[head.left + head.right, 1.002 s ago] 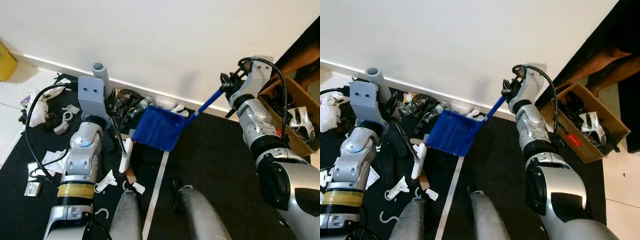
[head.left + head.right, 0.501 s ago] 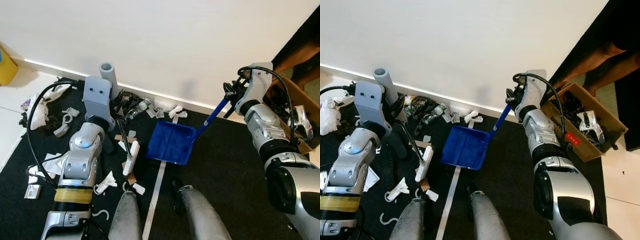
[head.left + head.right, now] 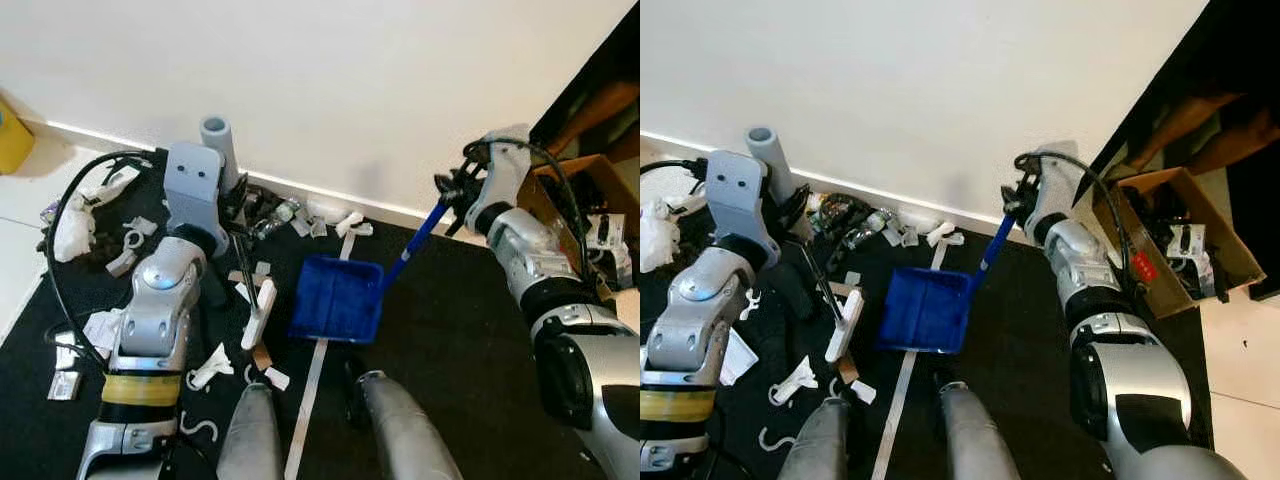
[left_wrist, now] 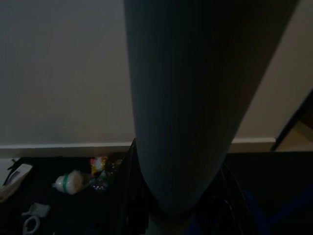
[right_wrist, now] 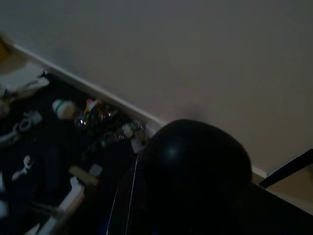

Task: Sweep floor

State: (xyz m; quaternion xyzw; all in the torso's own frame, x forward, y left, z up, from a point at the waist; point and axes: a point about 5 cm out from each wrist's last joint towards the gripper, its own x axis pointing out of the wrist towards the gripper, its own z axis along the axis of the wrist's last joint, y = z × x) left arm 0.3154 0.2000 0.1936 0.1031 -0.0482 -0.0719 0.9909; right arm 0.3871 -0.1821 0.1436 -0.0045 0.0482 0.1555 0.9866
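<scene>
Jaws: right gripper (image 3: 452,188) is clamped on the top of the dustpan (image 3: 338,298) handle, up at about 2 o'clock in the head view; left gripper (image 3: 222,205) is clamped on the grey broom pole (image 3: 216,138) at about 10 o'clock, though its fingers are mostly hidden behind the wrist block. Dustpan now sits flat on the black mat (image 3: 450,340), mouth facing the brush, just right of the white brush head (image 3: 258,312) and touching the white floor line (image 3: 312,375). A second ago the pan was lifted and tilted, hanging in the air nearer the wall; half a second ago it was down but slightly nearer the wall, and since then it has slid toward 6 o'clock and squared up, closer to the brush. So the pan is placed and the setup step looks finished; sweeping into it is what's left. Brush head has barely moved across the frames, shifting a little with the arm. Litter (image 3: 300,215) along the skirting at 12 o'clock and paper scraps (image 3: 210,365) at 7 to 9 o'clock lie outside the pan, which looks empty. Cardboard box (image 3: 1180,250) stands at 3 o'clock, well apart. Wrist views are dark; the left one has the pole close up.
</scene>
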